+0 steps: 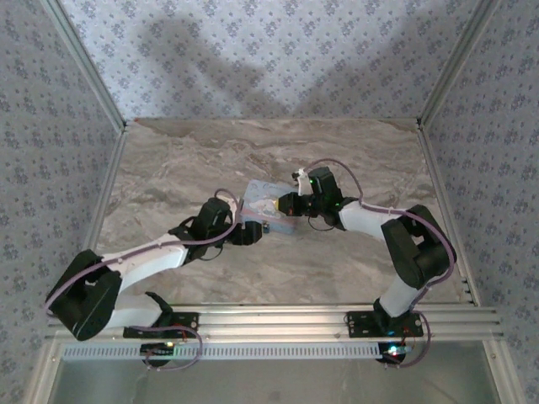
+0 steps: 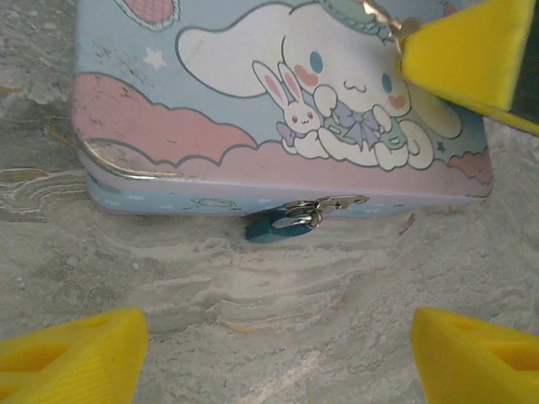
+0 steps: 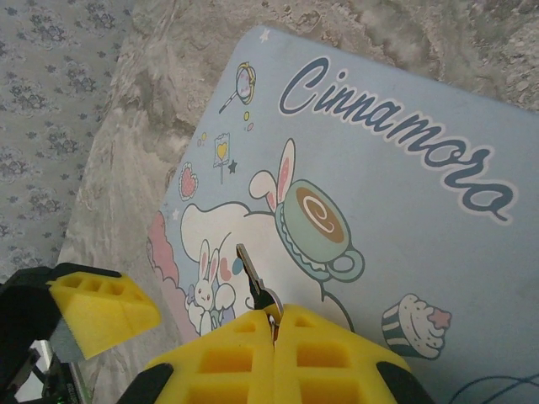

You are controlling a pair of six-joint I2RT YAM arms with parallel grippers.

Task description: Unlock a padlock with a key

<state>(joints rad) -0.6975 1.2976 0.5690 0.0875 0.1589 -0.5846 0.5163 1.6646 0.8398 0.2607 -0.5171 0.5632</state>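
— Where's the padlock (image 2: pixel 274 225) from where you're standing?

— Low on the side wall of the tin (image 2: pixel 278 101), the side turned toward the left arm. It's a tiny dark blue-grey thing hanging at the silver clasp (image 2: pixel 324 204) under the lid's edge. Its body sits right at the foot of the tin, down by the desk (image 2: pixel 253 295). I can't tell whether it actually rests on the marble.

— And the tin itself?

— About the middle of the desk, well apart from every edge. It lies flat with the lid up, pale blue, with a white cartoon dog and a little rabbit on it.

— What are the left fingers (image 2: pixel 76 353) doing?

— They're spread wide and holding nothing. The two yellow pads stand on the arm's side of the padlock, one off to each side of it. Neither touches it, and there's bare marble between them and the tin.

— And the right ones?

— The right fingers (image 3: pixel 244 353) are pressed together on the key (image 3: pixel 257 284). They pinch it by the head, and the dark blade juts out past the tips over the lid, just over the dog's picture. I can't make out whether the tip touches the lid.

— So the key isn't at the lock?

— No. The key is up over the lid, and the padlock is down on the side wall, so they're apart. From above, the two arms reach the tin from opposite sides.
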